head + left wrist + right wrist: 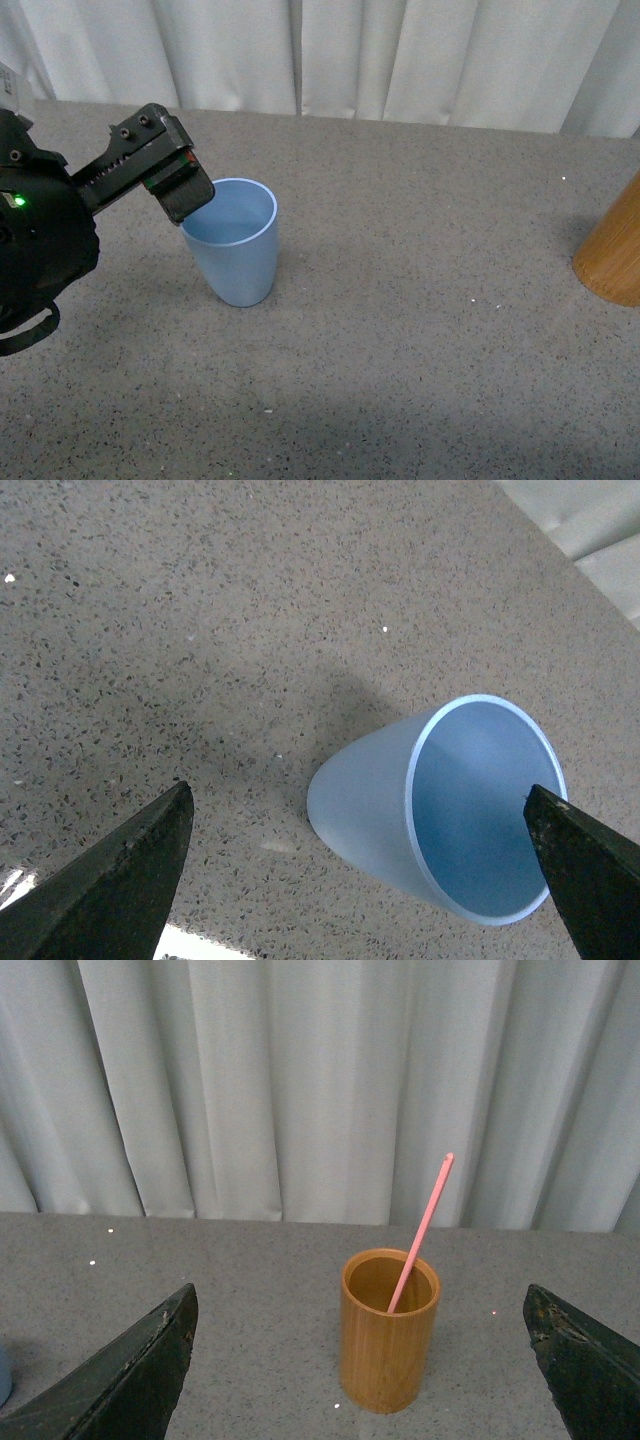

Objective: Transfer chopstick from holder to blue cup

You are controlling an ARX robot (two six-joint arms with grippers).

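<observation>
Leaning in the holder [615, 250] at three o'clock, the chopstick [420, 1230] looked light, stiff, slick; best pinched below its top. Right gripper [358, 1295] and left gripper [358, 792] both stood parted, empty.

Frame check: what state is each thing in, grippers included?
chopstick: leaning in the holder, not grasped.
holder: upright, holding the chopstick.
blue cup: upright, empty.
left gripper: open, at the cup's rim, holding nothing.
right gripper: open, facing the holder, holding nothing.
</observation>
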